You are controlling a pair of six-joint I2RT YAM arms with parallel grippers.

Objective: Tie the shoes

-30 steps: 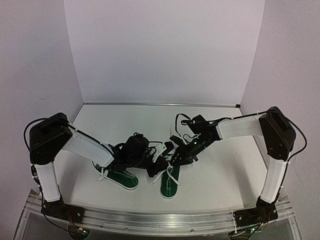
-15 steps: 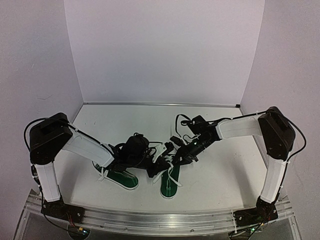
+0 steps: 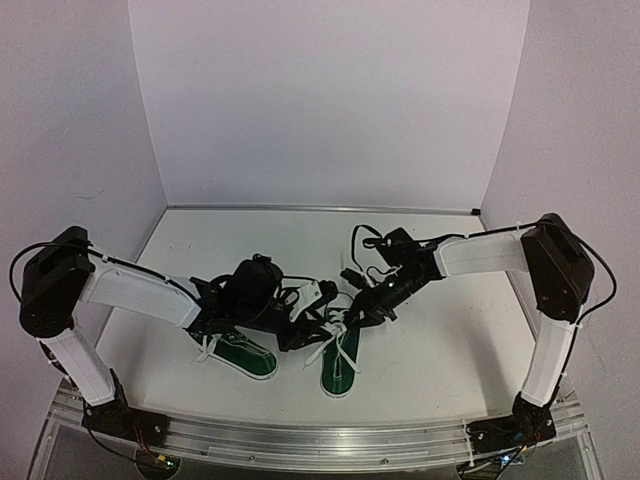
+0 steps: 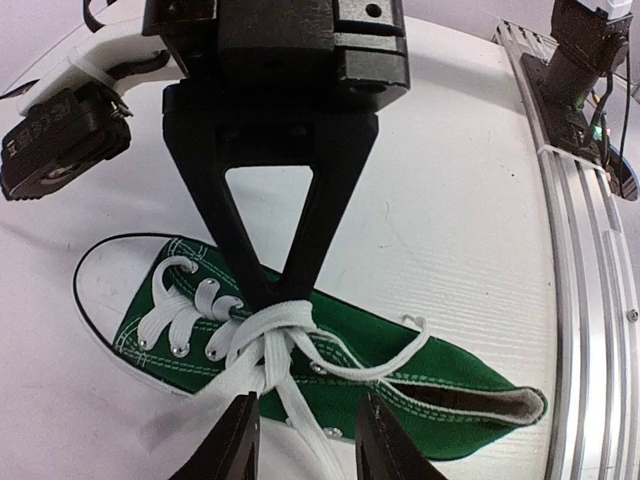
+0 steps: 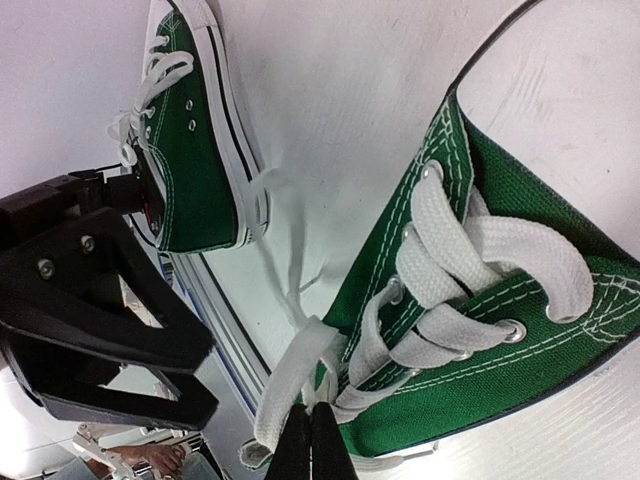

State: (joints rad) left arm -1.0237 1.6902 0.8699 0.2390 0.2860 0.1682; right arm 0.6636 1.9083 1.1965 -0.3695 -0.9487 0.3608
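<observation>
Two dark green sneakers with white laces lie near the front edge, the left shoe (image 3: 246,356) and the right shoe (image 3: 340,368). In the left wrist view the right shoe (image 4: 420,375) stands on its sole with its laces crossed in a loose knot (image 4: 265,325). My right gripper (image 4: 273,296) comes down on that knot, shut on a lace loop (image 5: 290,385). My left gripper (image 4: 305,445) is open just in front of the knot, and one lace strand runs between its fingers (image 4: 238,440). The top view shows my left gripper (image 3: 300,332) and my right gripper (image 3: 342,318) close together over the right shoe.
The aluminium base rail (image 4: 590,300) runs along the near table edge close to the shoes. The other shoe (image 5: 190,150) lies beside the left arm. White walls (image 3: 330,100) close off the back and sides of the table (image 3: 440,340).
My left arm has swung outward to the left, and its wrist has drawn back a little from the right shoe. The right gripper has stayed on the lace.
</observation>
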